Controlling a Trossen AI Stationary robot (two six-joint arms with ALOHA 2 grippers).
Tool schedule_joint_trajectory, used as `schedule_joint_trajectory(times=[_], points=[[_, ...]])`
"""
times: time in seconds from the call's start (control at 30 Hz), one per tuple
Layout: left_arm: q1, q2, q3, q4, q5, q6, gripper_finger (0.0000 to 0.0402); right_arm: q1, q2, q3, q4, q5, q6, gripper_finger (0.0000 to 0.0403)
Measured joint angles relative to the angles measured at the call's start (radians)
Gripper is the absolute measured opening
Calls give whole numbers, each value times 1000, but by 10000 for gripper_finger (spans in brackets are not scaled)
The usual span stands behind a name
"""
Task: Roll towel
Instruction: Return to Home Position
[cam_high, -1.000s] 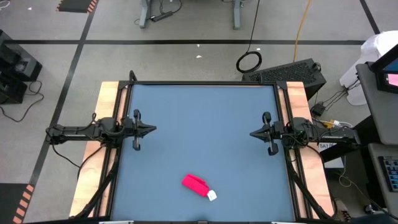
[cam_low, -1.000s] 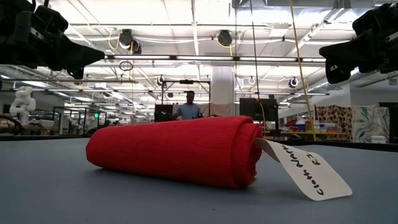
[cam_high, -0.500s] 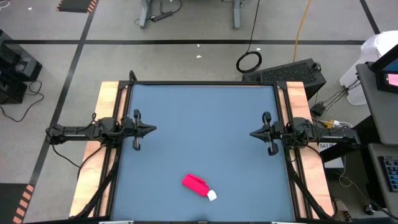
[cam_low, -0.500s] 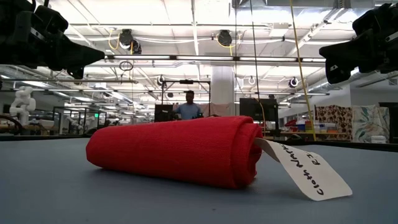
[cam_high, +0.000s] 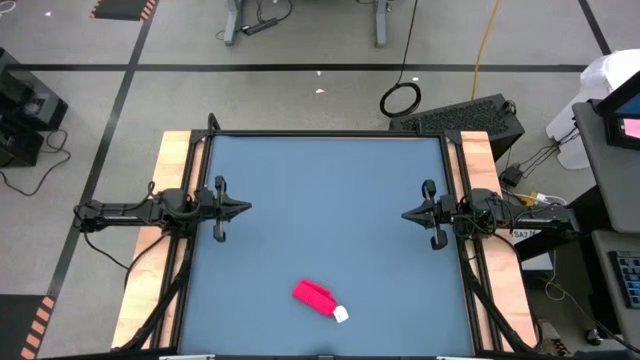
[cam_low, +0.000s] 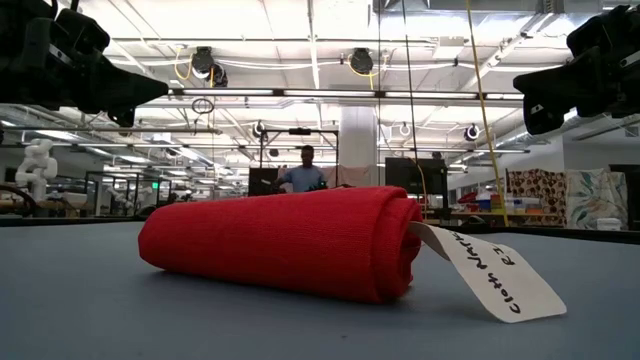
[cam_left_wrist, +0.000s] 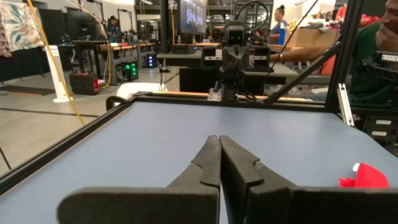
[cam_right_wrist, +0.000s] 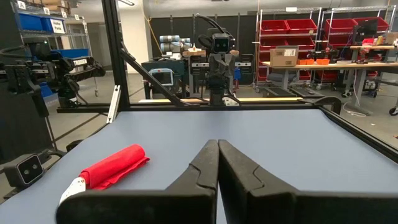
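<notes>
The bright red-pink towel (cam_high: 313, 295) lies rolled up into a short cylinder on the blue table top near the front edge, resting on its side (cam_low: 285, 240). A white tag (cam_low: 495, 272) sticks out of its right end onto the table. My left gripper (cam_high: 244, 208) waits shut at the table's left edge, pointing level toward the middle. My right gripper (cam_high: 406, 214) waits shut at the right edge, facing it. Both are far from the towel (cam_right_wrist: 114, 165), which also shows at the edge of the left wrist view (cam_left_wrist: 367, 177).
The blue table top (cam_high: 330, 200) has a black raised frame, with wooden strips (cam_high: 170, 160) at both sides. Beyond the table stand desks, racks and people in the room.
</notes>
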Motion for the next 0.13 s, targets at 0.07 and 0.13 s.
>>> schedule_joint_trajectory(times=[0.07,0.13], points=[[0,0,0,0,0,0,2,0,0,0,0,0,0,0],[0,0,0,0,0,0,2,0,0,0,0,0,0,0]])
